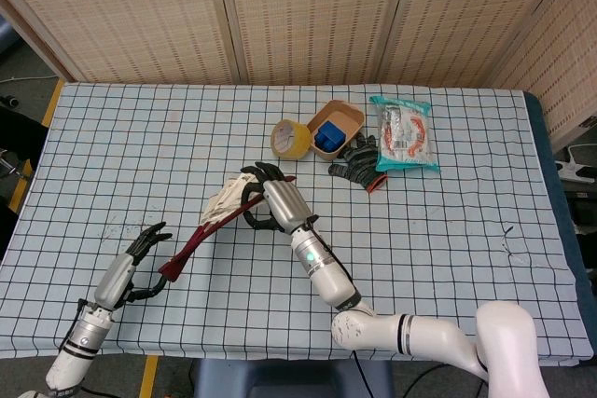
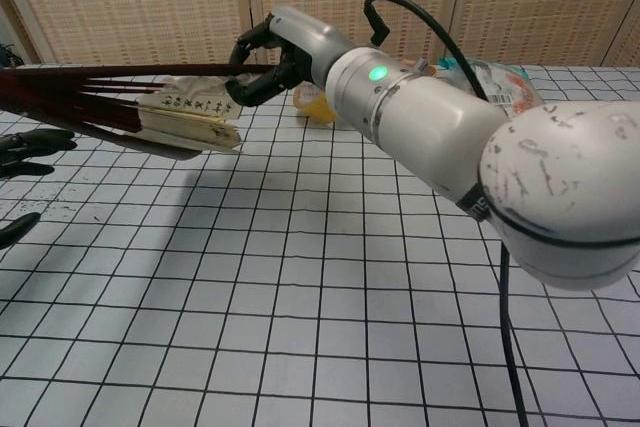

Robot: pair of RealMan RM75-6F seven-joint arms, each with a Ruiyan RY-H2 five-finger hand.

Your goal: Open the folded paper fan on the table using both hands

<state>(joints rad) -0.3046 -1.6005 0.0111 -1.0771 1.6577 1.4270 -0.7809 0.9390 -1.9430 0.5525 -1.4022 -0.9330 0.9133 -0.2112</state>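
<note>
A checkered table (image 1: pixel 448 230) bears tape roll (image 1: pixel 291 138), bowl (image 1: pixel 338 121), gloves (image 1: pixel 356 161), packet (image 1: pixel 404 133).

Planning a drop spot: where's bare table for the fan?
Bare: the table right of the right hand, and its far-left corner. Crowded: far centre, around tape, box, glove and packet.

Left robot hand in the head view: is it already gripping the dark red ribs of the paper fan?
No. The left hand is open beside the fan's rib end, while only the right hand holds the paper fan.
</note>
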